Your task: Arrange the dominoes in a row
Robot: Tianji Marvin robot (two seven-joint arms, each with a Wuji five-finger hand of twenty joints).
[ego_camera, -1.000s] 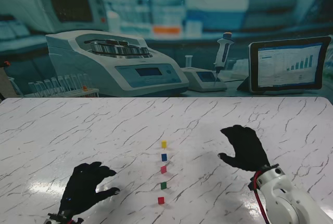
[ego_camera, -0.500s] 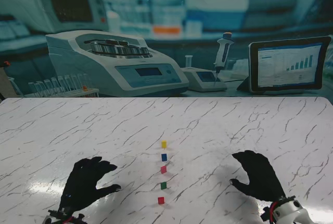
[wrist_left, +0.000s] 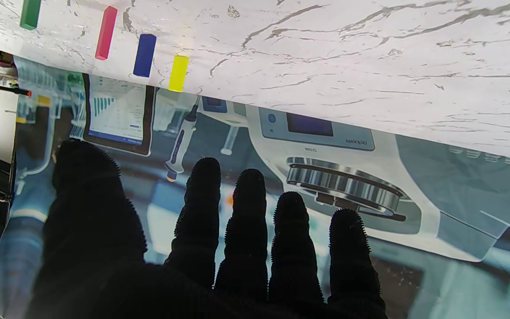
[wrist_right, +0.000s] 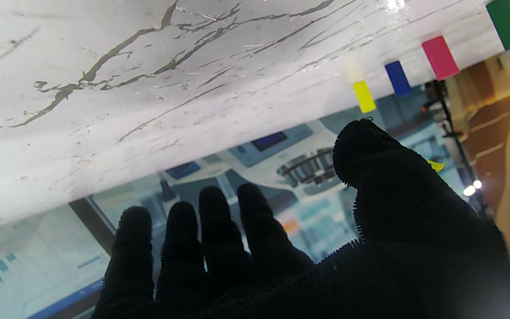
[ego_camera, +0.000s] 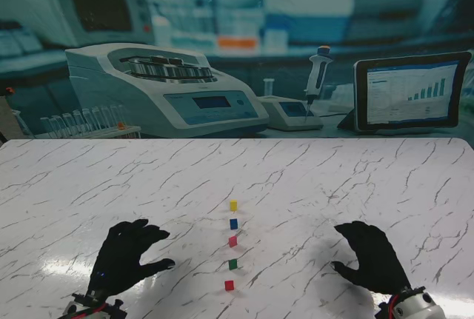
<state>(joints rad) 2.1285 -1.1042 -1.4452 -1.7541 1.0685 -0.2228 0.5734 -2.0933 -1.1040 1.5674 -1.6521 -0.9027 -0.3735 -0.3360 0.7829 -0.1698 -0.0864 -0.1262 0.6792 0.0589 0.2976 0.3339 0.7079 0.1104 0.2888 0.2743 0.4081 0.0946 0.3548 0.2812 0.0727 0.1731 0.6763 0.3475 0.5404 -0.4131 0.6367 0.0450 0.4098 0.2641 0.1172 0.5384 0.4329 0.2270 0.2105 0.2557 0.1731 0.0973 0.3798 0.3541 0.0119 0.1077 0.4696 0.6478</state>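
Five dominoes stand upright in a single row on the marble tabletop [ego_camera: 89,178], running away from me between the two robot hands. Farthest is the yellow domino [ego_camera: 233,206], then the blue domino [ego_camera: 233,223], the pink domino [ego_camera: 232,241], the green domino [ego_camera: 232,263] and, nearest to me, the red domino [ego_camera: 229,285]. They stand apart from one another with small gaps, none touching.

The left robot hand [ego_camera: 124,258] hovers palm down to the left of the row, level with the green and red pieces and well apart from them. Its fingers [wrist_left: 246,221] are spread wide and it holds nothing; its thumb reaches toward the row without meeting it. From its wrist view the green [wrist_left: 30,13], pink [wrist_left: 106,32], blue [wrist_left: 144,55] and yellow [wrist_left: 178,73] pieces show beyond the thumb.

The right robot hand [ego_camera: 370,256] hovers palm down to the right of the row, farther from it than the left one is. Its fingers [wrist_right: 213,230] are loosely spread, thumb out toward the row, and it is also empty. Its wrist view shows the yellow [wrist_right: 364,96], blue [wrist_right: 397,78], pink [wrist_right: 440,57] and green [wrist_right: 508,23] pieces standing beyond the thumb.
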